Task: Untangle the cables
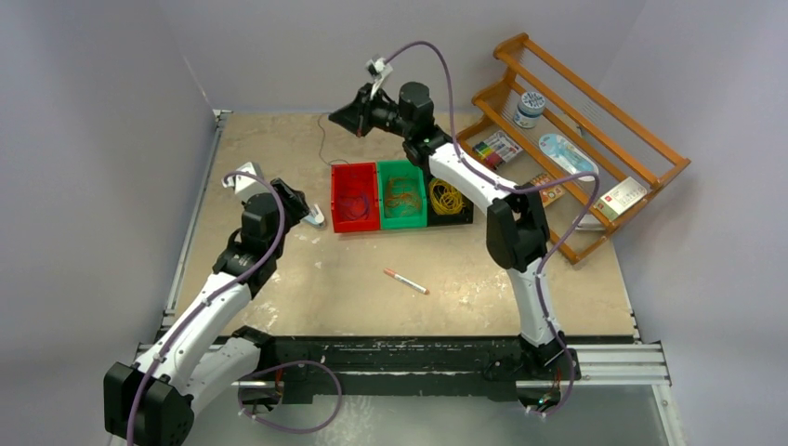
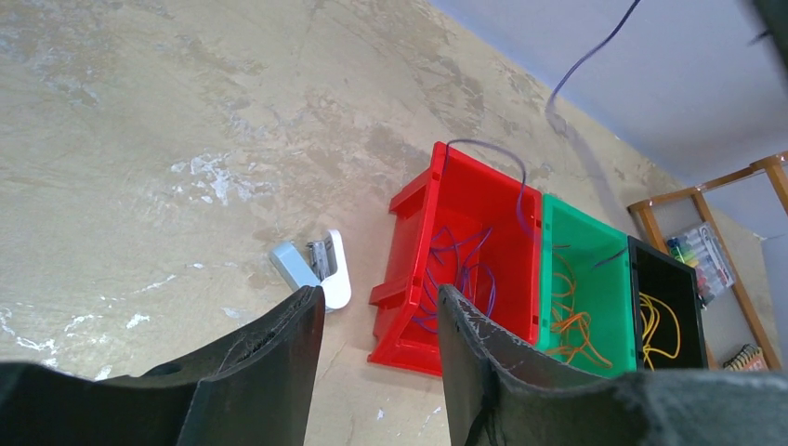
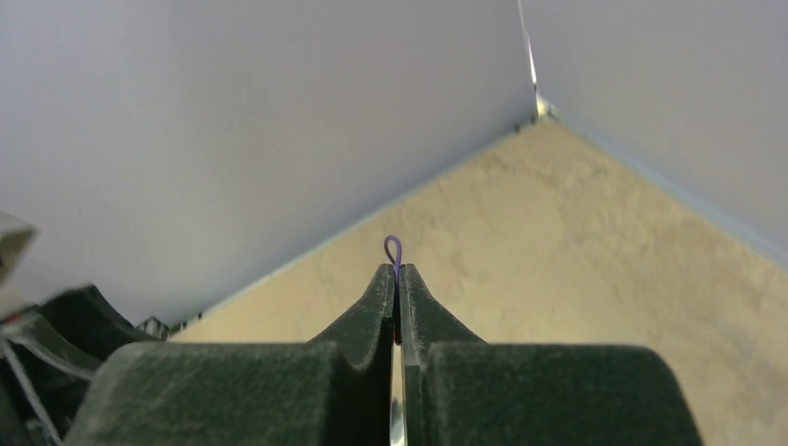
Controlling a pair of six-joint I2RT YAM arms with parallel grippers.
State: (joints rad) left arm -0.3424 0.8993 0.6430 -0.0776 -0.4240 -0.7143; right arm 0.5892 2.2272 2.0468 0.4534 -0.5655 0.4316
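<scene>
While the right gripper (image 3: 397, 275) (raised high) pinches a purple cable (image 3: 393, 238), the left gripper (image 2: 381, 321) hovers; jaws spread.

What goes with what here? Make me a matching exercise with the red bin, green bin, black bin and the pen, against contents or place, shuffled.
Column one:
1 red bin
2 green bin
3 black bin
4 pen

Column two:
A holds yellow cables
B lies on the table
C holds purple cables
D holds orange cables

Pairs: 1-C; 2-D; 3-A; 4-B
</scene>
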